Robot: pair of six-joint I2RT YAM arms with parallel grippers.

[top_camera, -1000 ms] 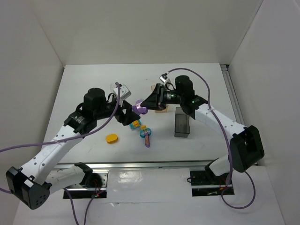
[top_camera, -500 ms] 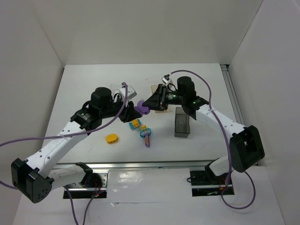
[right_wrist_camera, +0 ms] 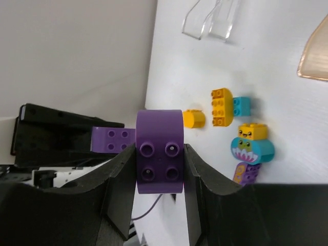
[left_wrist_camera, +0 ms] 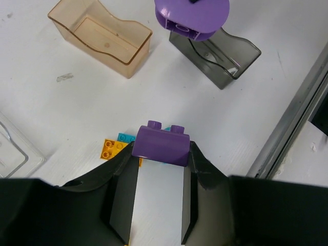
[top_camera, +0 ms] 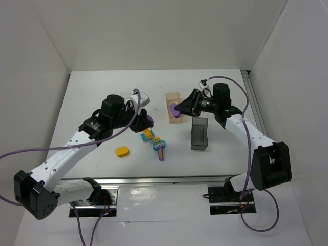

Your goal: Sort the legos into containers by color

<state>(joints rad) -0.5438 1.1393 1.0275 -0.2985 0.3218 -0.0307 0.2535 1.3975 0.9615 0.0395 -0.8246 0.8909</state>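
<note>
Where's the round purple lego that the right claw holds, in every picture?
Top external: the round purple lego is mid-picture, in the right gripper, at the orange bin.
Left wrist: top edge, just right of middle; the left gripper holds a different purple brick.
Right wrist: centre, between that gripper's fingers.
Shared landmark: the orange bin, top left in the left wrist view, top right corner in the right wrist view.

In the left wrist view the clear plastic bin (left_wrist_camera: 13, 148) is running off the left edge and the rounded purple plastic brick (left_wrist_camera: 192, 18) off the top. The small purple studded brick (left_wrist_camera: 161, 145) is hiding part of the yellow-orange and teal bricks (left_wrist_camera: 114, 147).
</note>
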